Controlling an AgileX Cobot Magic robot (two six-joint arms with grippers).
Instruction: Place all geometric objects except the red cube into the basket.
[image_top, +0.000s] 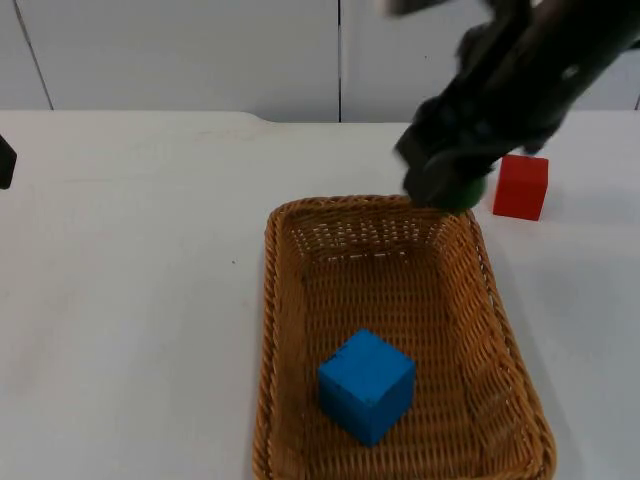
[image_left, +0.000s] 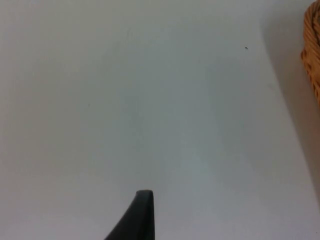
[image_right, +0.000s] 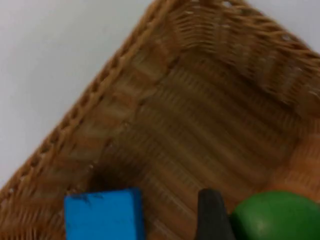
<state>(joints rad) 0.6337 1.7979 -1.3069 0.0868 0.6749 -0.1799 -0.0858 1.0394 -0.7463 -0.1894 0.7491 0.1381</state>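
A wicker basket (image_top: 283, 300) sits in the middle of the table with a blue cube (image_top: 366, 385) inside it near its front. My right gripper (image_top: 452, 185) hangs over the basket's far right rim, shut on a green round object (image_top: 464, 193). The right wrist view looks down into the basket (image_right: 150, 75) and shows the blue cube (image_right: 102, 215) and the green object (image_right: 277, 216) beside a black fingertip (image_right: 214, 215). A red cube (image_top: 521, 186) stands on the table just right of the basket's far corner. My left arm waits at the table's left edge.
The left wrist view looks onto bare white table with the basket's edge (image_left: 312, 55) at the side. A grey partition wall closes the table at the back.
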